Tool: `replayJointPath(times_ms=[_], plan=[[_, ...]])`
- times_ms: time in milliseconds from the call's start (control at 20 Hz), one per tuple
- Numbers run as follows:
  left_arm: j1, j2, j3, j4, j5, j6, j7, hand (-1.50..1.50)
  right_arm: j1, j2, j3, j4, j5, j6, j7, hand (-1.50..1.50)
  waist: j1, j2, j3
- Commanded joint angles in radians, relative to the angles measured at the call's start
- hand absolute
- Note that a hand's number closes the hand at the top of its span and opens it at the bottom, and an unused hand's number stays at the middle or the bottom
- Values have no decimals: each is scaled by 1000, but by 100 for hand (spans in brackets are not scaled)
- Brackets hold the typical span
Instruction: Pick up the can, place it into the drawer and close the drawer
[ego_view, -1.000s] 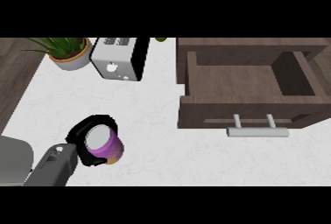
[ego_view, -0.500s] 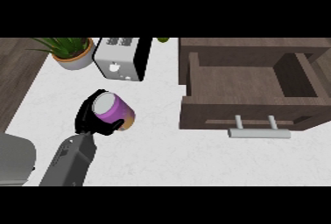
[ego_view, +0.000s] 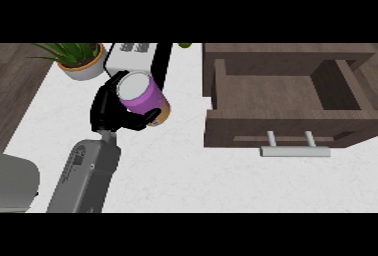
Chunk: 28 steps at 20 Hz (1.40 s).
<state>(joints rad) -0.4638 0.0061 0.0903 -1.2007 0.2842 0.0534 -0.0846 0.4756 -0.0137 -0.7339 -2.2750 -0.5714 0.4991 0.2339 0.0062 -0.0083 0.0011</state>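
Purple-sided with a pale lid and an orange base, the can (ego_view: 142, 99) sits tilted in the upper left of the head view. The left hand (ego_view: 105, 107) grips it, black fingers and thumb curled round its side, with the grey forearm (ego_view: 85, 175) rising from the lower edge. The can partly covers a white toaster (ego_view: 131, 54), and a potted plant (ego_view: 78, 61) stands further left. To the can's right, apart from it, the brown drawer (ego_view: 284, 127) stands open on the white counter (ego_view: 192, 180). Its metal handle (ego_view: 295, 151) faces the lower edge.
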Motion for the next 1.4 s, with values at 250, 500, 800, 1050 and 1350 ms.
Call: replayJointPath(times_ms=[250, 500, 800, 1050, 1350], plan=[[-125, -6, -129, -186, -47, 241, 208, 150, -59, 13, 26, 20, 53, -8, -5, -150, -13, 7, -1], [-218, -6, -106, -180, -86, 269, 279, 150, -77, -45, 5, -16, -15, -68, 67, -150, -13, 8, -1], [-404, -6, -139, -22, -57, 350, 273, 150, -54, 1, 62, -19, 44, -59, 31, -150, -22, 10, -1], [-542, -6, -213, 66, 3, 487, 261, 150, -56, -27, 38, 52, 29, -3, -7, -150, -33, 11, -1], [-615, -6, -247, 143, 29, 515, 263, 150, -40, 13, 120, -33, 75, -90, 18, -150, -27, 10, -1]])
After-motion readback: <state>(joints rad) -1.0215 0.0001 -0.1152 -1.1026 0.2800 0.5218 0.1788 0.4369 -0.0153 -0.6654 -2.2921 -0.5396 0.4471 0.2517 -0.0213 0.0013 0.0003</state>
